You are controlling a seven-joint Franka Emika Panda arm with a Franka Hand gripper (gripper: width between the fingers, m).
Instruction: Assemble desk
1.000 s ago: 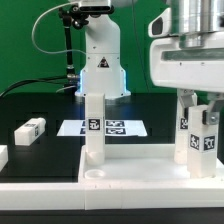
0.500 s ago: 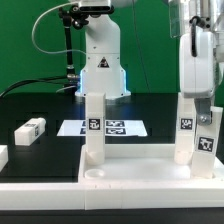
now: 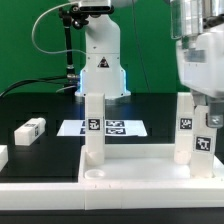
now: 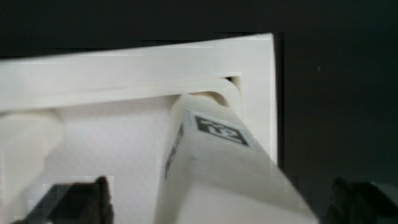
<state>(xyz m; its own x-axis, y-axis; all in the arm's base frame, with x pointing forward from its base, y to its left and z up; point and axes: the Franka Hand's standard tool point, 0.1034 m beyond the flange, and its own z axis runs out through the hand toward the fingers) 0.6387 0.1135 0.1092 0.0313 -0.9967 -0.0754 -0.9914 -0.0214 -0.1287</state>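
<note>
Standing upright in the tabletop panel (image 3: 130, 172) sockets are three legs (image 3: 93, 128); the pincer (image 4: 210, 197) straddles one, fingers spread wide.

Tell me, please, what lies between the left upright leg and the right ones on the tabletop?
In the exterior view, only bare tabletop lies between the left leg and the right legs. Behind that gap, the marker board shows on the table.

Partly hidden and cropped parts of a desk assembly scene.
In the exterior view, the gripper (image 3: 206, 100) is cut off by the frame's right edge, blurred, covering part of one leg (image 3: 190, 130). The tabletop panel (image 3: 130, 172) ends above the bottom edge. The wrist view is blurry.
</note>
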